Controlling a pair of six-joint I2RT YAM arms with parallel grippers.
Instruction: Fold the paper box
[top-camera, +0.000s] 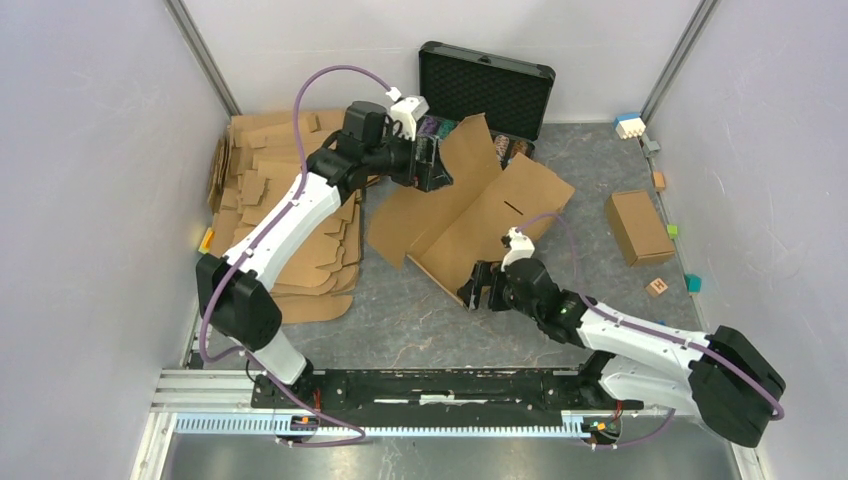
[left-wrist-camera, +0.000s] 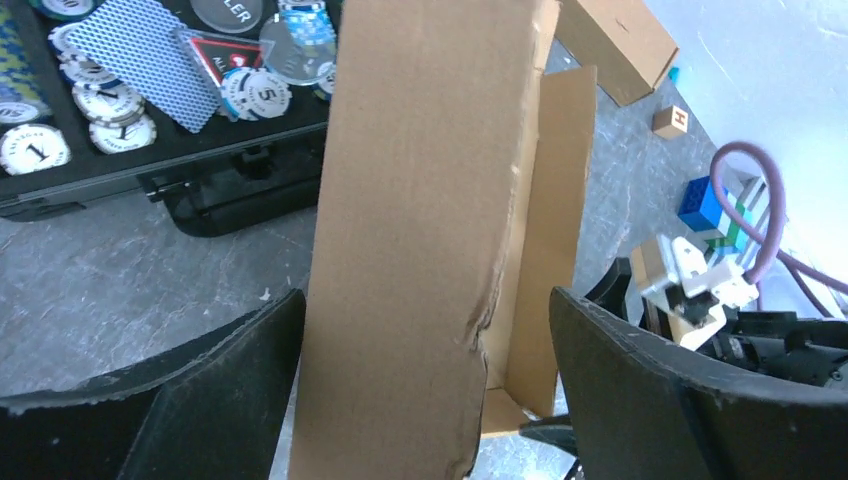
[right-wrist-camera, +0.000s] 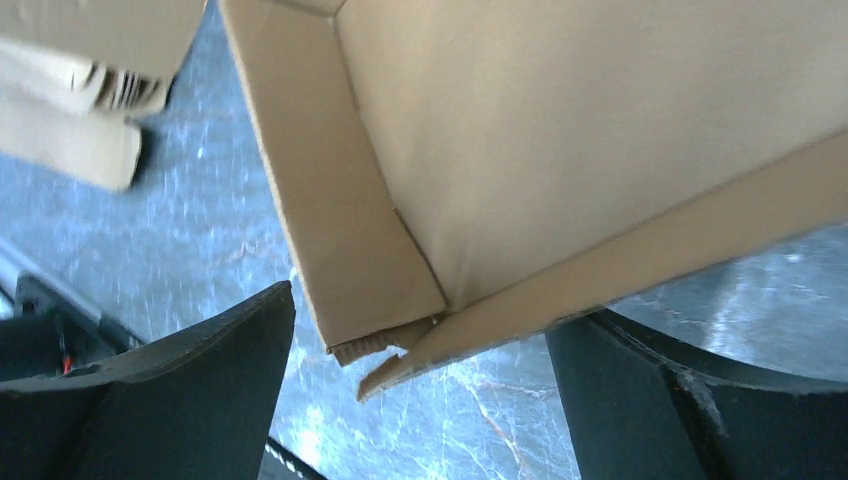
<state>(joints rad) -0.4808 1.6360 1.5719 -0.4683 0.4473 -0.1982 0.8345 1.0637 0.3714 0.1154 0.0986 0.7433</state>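
The top camera looked down from above and behind, at six o'clock. Both wrist cameras faced the paper box (top-camera: 470, 215) at close range; all three views shared it.

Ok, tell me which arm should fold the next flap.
Probably left: the left gripper, open, straddles an upright flap of the paper box. The right gripper, also open, only reaches its near corner.
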